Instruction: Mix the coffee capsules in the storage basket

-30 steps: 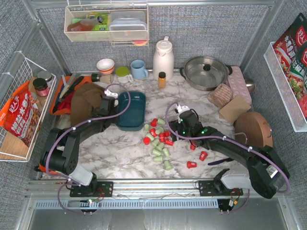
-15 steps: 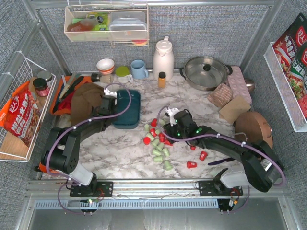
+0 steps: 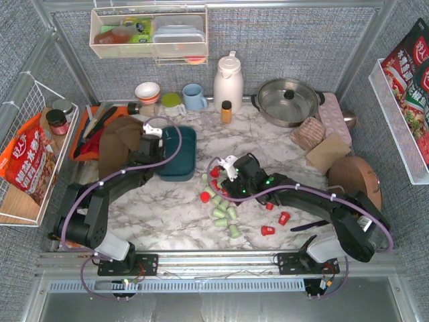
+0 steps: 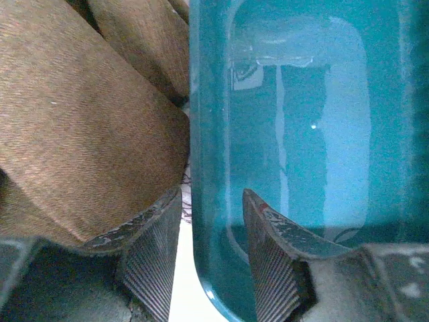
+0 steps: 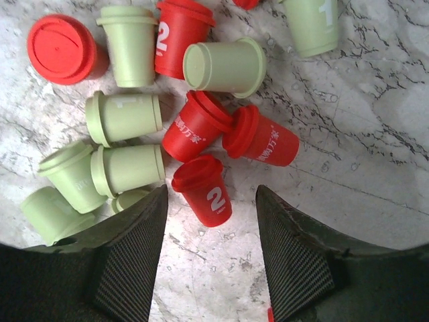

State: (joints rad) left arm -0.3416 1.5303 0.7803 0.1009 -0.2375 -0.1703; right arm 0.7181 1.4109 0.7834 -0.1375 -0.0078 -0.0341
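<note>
Loading the storage basket [image 4: 301, 134], you hold the right pincer [image 5: 211, 201] apart over a red capsule [image 5: 201, 188] and the left pincer [image 4: 211, 198] apart astride the basket wall; next, clamp and carry.

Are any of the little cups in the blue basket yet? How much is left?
Nothing looks done yet: the storage basket shows no capsules inside. In hand: the left claw straddles its rim, and the right claw hangs open over a red capsule. Left to do: all the coffee capsules lie on the table.
</note>
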